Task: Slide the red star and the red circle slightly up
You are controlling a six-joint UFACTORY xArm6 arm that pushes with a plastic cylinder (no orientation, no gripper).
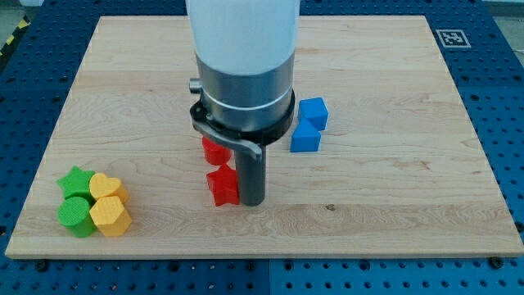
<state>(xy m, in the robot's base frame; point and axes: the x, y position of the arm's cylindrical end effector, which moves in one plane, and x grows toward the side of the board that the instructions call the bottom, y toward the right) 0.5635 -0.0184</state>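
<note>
The red star (222, 185) lies near the middle of the wooden board (393, 188). The red circle (214, 150) lies just above it, partly hidden behind the arm's metal collar. My tip (251, 201) rests on the board, touching or almost touching the red star's right side. The arm's grey and white body (244, 74) hides the board above the red blocks.
Two blue blocks (309, 124) sit together to the right of the arm. At the lower left a green star (75, 182), a green cylinder (76, 215) and two yellow blocks (108, 205) sit clustered near the board's edge. A fiducial marker (450, 38) is at the top right corner.
</note>
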